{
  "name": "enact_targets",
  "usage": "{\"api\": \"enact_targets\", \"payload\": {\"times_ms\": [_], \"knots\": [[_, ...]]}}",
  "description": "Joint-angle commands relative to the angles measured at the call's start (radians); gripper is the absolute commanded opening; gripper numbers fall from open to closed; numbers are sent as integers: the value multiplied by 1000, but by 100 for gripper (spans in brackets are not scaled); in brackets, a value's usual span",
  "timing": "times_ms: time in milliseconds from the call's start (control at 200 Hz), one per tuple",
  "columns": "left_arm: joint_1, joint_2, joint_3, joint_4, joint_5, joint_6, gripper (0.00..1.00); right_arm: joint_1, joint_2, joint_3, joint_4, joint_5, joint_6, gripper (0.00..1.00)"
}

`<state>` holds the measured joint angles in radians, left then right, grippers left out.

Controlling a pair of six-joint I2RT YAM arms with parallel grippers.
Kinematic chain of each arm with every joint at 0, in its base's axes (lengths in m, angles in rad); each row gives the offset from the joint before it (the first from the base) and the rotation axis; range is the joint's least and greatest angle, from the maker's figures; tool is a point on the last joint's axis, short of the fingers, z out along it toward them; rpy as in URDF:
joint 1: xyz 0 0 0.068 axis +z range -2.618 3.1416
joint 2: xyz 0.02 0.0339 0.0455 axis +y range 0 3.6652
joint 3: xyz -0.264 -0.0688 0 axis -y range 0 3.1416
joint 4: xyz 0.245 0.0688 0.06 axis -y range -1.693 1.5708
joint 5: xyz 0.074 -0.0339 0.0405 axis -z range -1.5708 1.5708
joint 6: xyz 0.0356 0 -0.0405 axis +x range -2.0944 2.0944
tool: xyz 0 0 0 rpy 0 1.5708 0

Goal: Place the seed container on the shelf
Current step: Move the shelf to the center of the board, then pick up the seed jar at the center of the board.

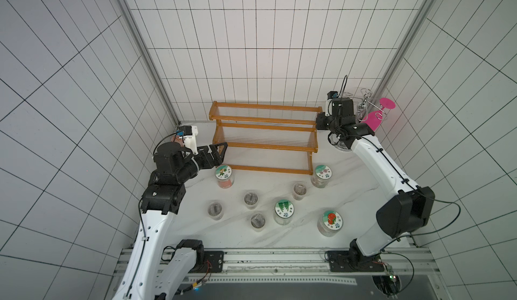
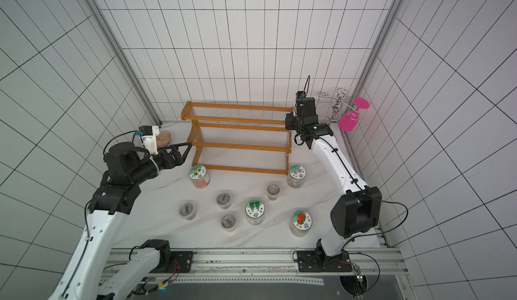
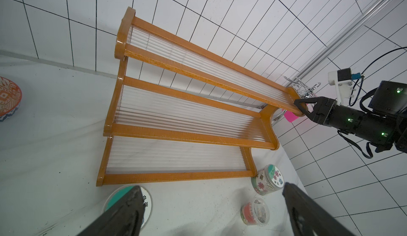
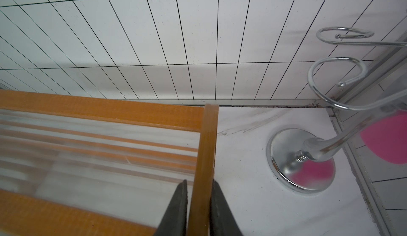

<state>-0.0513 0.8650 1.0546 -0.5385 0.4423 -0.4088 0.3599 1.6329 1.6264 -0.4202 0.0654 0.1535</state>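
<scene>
Seed container (image 1: 224, 172), upright beside shelf (image 1: 265, 145) front-left foot, sat just below left fingers (image 3: 123, 212), spread apart and nearer; right fingers (image 4: 176, 210) stood clamped on shelf's right end panel.

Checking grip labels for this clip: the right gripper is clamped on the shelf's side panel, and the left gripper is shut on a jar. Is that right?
Not quite. The left gripper is open and holds nothing, as the left wrist view shows. The right gripper is clamped on the side panel of the shelf.
</scene>
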Motion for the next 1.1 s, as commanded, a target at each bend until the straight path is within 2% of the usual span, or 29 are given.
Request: {"api": "enact_targets", "payload": {"times_ms": [0, 135, 195, 400, 480, 620, 765, 950, 1094], "knots": [[1, 4, -4, 20, 15, 20, 99, -9, 27, -5, -11, -53, -31, 20], [0, 3, -2, 18, 19, 23, 99, -10, 29, 5, -29, -56, -31, 25], [1, 1, -1, 18, 18, 24, 99, -10, 23, 14, -46, -63, -31, 30], [1, -8, 7, 14, 30, 26, 99, -2, -29, 84, -166, -55, -28, 65], [-1, -12, 11, 12, 32, 24, 99, 5, -56, 109, -231, -41, -26, 72], [0, -17, 21, -4, 42, 24, 99, 44, -120, 116, -346, -10, -21, 76], [-1, -31, 34, -29, 49, 26, 99, 130, -213, 59, -419, 40, 20, 77], [0, -53, 42, -72, 55, 27, 99, 244, -318, -84, -487, 108, 144, 77], [-4, -72, 33, -84, 65, 23, 99, 329, -376, -256, -461, 132, 252, 77]]}}
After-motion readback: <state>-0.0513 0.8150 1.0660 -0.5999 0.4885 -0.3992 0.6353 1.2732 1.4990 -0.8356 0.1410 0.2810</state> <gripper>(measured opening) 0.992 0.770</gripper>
